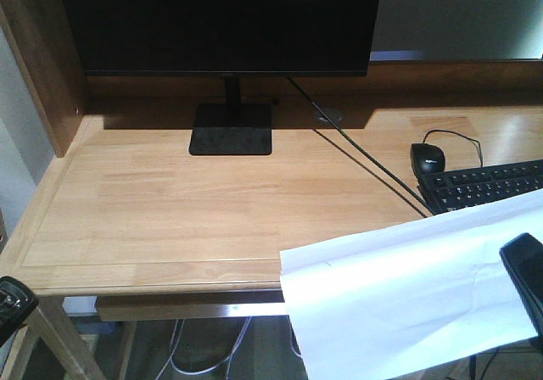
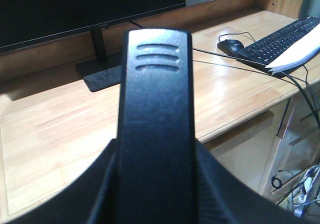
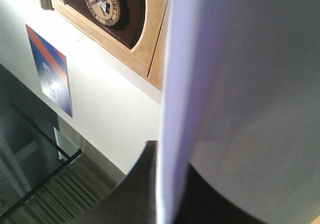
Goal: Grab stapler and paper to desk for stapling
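Stapler (image 2: 156, 109) clamped in left gripper (image 2: 157, 199), ribbed end (three grooves) pointing away from wrist, desk (image 1: 170, 202) ahead. Paper (image 1: 407, 287) pinched in right gripper (image 1: 528, 278), sheet spreading leftward over desk's front edge.

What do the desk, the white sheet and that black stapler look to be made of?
The desk: light wood, smooth and slightly glossy; plank grain and glare show. The sheet: thin white paper; it bends with soft folds. The stapler: probably matte black plastic on top, finely textured with three moulded ridges.
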Controlling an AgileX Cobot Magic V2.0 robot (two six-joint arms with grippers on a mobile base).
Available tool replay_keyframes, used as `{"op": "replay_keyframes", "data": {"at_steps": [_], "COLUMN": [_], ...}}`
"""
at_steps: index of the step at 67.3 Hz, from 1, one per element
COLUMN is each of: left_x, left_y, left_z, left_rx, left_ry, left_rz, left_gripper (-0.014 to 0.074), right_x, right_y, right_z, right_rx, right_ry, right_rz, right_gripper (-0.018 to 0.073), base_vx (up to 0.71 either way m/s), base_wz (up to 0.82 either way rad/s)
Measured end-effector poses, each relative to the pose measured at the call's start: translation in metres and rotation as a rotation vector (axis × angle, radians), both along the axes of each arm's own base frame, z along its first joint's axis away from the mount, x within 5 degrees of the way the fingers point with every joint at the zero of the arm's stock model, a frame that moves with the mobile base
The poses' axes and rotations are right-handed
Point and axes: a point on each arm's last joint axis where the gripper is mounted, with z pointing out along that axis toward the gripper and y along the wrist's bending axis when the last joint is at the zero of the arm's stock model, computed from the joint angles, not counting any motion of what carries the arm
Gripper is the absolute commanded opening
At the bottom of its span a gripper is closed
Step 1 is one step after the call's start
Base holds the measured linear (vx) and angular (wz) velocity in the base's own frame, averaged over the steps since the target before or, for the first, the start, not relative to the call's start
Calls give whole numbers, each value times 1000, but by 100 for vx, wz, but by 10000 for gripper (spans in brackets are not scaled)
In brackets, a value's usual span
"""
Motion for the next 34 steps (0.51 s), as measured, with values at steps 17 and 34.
{"op": "replay_keyframes", "data": {"at_steps": [17, 34], "left_x": [0, 0], "left_y": [0, 0], "left_z": [0, 0], "left_rx": [0, 0], "left_ry": [0, 0], "left_rz": [0, 0], "left_gripper": [-7, -7], "right_x": [0, 0], "right_y": [0, 0], "right_z": [0, 0], "right_rx": [0, 0], "right_ry": [0, 0], "right_rz": [0, 0], "right_gripper": [-6, -6], "base_vx": [4, 4], "base_wz": [-1, 0]}}
